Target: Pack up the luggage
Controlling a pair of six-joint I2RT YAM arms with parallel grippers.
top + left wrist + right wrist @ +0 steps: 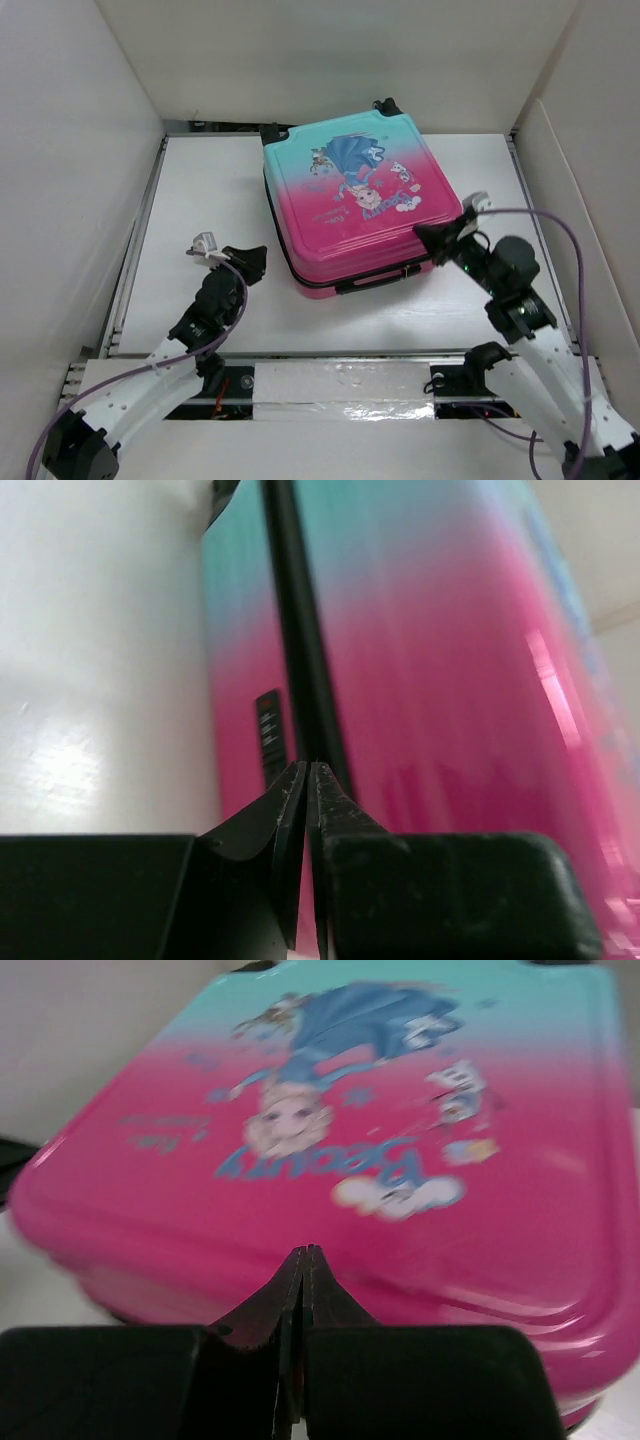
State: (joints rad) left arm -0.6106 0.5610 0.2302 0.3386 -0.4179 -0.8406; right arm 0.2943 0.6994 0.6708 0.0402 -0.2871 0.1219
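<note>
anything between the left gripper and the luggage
Nothing, just a bare strip of white table between the left gripper and the luggage, seen in the top view.

Left arm [140, 390] and right arm [555, 375] are white shells with chunky black joints, with a purple cable [575, 262] looping along each. Left hand [245, 262] and right hand [437, 238] are matte black with pointy tips.
</note>
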